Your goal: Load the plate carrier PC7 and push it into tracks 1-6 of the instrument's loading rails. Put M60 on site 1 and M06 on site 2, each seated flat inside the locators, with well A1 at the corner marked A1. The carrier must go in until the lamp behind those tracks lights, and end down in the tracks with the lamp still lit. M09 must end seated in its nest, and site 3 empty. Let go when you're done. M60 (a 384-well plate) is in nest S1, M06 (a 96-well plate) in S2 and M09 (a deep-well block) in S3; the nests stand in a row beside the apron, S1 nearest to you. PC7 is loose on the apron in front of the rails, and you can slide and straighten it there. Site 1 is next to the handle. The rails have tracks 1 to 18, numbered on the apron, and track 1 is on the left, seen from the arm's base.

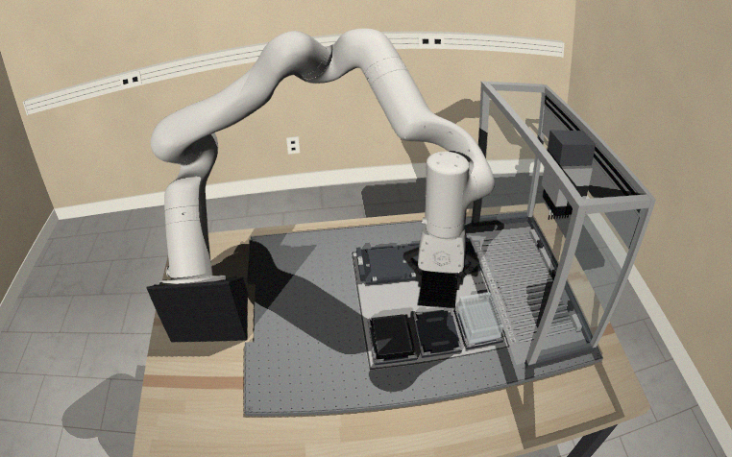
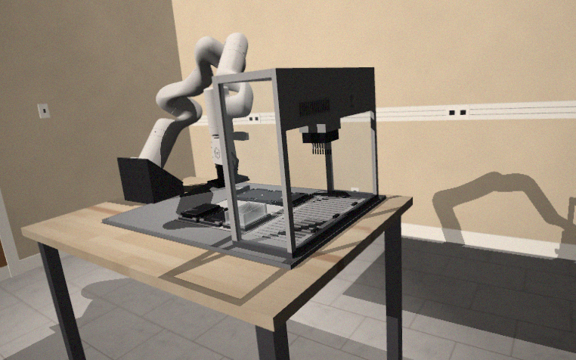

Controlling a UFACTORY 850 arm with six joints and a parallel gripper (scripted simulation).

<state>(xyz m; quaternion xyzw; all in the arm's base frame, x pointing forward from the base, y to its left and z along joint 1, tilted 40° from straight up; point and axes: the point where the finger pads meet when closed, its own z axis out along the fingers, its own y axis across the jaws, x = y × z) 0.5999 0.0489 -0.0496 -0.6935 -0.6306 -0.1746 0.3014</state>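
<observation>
My gripper (image 1: 438,281) is shut on M06 (image 1: 439,295), a dark plate, and holds it in the air above the middle nest S2 (image 1: 436,330), between the nests and the carrier. In the side view the gripper (image 2: 228,175) is partly behind the frame post. M60 (image 1: 392,335), a dark plate, lies in nest S1 at the left of the row. M09 (image 1: 477,321), a clear deep block, stands in nest S3 at the right. The carrier PC7 (image 1: 386,264) lies on the apron, partly hidden by my wrist; the sites I can see are empty.
The loading rails (image 1: 519,284) lie right of the nests inside the grey instrument frame (image 1: 570,215). A dark pipetting head (image 2: 320,138) hangs under the frame's top. The frame's near post (image 2: 227,156) stands close to my wrist. I cannot make out a lamp.
</observation>
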